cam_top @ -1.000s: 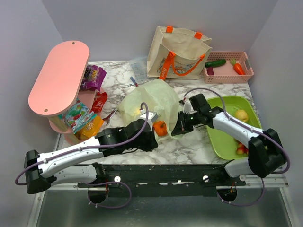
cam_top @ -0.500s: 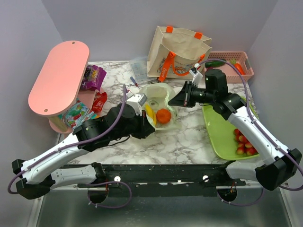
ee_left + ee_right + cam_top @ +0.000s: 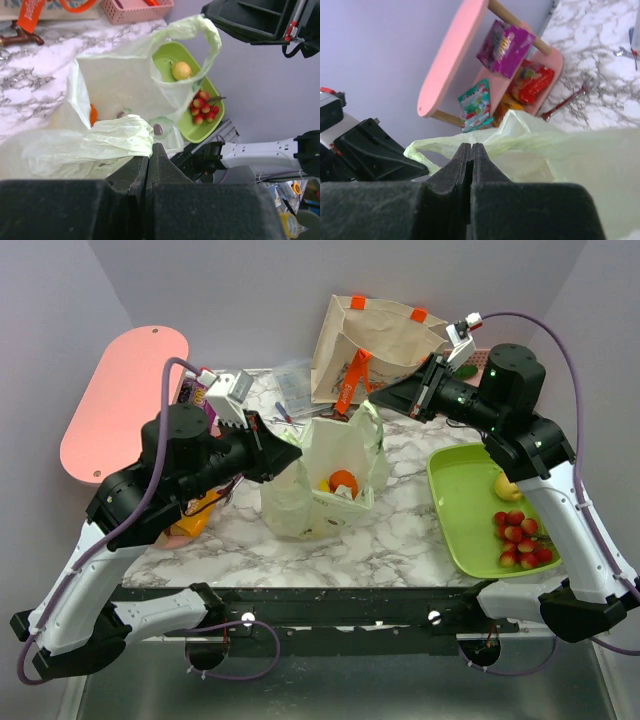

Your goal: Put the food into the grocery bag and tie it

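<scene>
— marble-patterned tabletop [image 3: 400, 530], with lilac walls close on three sides. you have the grocery bag [image 3: 330, 465] standing mid-table with its mouth open between your two arms. its bottom looks to rest on the marble.

— your left gripper [image 3: 290, 455] has its jaws pressed together on the bunched left handle. your right gripper [image 3: 383, 400] is higher and farther, with its jaws also pressed together. it seems to pinch the other loop, though its wrist view shows only film just past the tips.

— inside the bag you can see an orange fruit [image 3: 343, 481] and a sliver of yellow banana [image 3: 324, 483]. one yellow fruit [image 3: 509, 486] lies outside, on the green tray [image 3: 465, 490] at the right, far of some red berries [image 3: 520, 540].

— the film is thin, and that is your main risk. pull the handles apart hard and a loop may stretch or slide out of a pinch. the bag would then slump and could spill the fruit. tie now and that yellow fruit probably stays out.

— mind your edges too. the canvas tote [image 3: 385, 340] sits just beyond your right gripper. the pink shelf [image 3: 120, 400] and its snack packets [image 3: 504, 47] are at the far left, beside your left arm.

— your open room is the bare marble near the bag and between the bag and the tray, plus the air above the bag's mouth.
</scene>
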`<state>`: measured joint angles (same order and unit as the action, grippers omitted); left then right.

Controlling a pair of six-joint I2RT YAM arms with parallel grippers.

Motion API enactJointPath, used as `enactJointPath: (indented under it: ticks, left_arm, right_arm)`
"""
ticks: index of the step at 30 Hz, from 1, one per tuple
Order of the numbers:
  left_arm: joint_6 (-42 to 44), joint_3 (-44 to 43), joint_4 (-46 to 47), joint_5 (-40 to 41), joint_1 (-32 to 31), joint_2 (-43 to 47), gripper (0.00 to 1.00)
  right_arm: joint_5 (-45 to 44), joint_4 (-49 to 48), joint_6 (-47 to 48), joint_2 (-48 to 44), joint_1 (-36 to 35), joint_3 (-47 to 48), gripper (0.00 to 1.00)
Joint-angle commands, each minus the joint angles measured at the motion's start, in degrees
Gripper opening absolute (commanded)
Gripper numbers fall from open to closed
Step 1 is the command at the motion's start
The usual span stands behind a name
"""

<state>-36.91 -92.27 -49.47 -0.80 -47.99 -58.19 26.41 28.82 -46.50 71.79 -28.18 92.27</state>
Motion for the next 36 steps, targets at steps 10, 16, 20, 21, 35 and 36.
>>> enactJointPath:
  ticks: [10,16,20,21,35,36]
  left_arm:
    - [2.24,-9.6,3.47,-20.73,12.62,-4.97,0.0]
    - [0.07,4.9,9.85,-23.82,13.27,-0.33,0.0]
    - [-0.71,8.8,11.08,-23.08,13.94,1.56,0.0]
    - [-0.79,9.01,11.03,-22.89,14.06,1.57,0.0]
    - [-0.25,5.47,8.6,-21.79,15.56,-0.68,0.0]
    - [-0.35,5.37,8.76,-21.92,15.69,-0.76,0.0]
  right_arm:
    - [-4.0,2.43,-1.12,3.21,-0.29,9.97,0.01]
    - [-12.65,12.52,9.18,-1.6,-0.37,4.8,0.63]
    - [-18.03,17.95,15.67,-5.29,-0.31,2.16,0.85]
    - [-18.26,18.88,17.06,-6.09,-0.34,1.69,0.87]
    - [5.54,18.89,23.76,-16.9,-0.37,-10.41,0.92]
    - [7.18,18.64,24.05,-17.09,-0.3,-10.95,0.92]
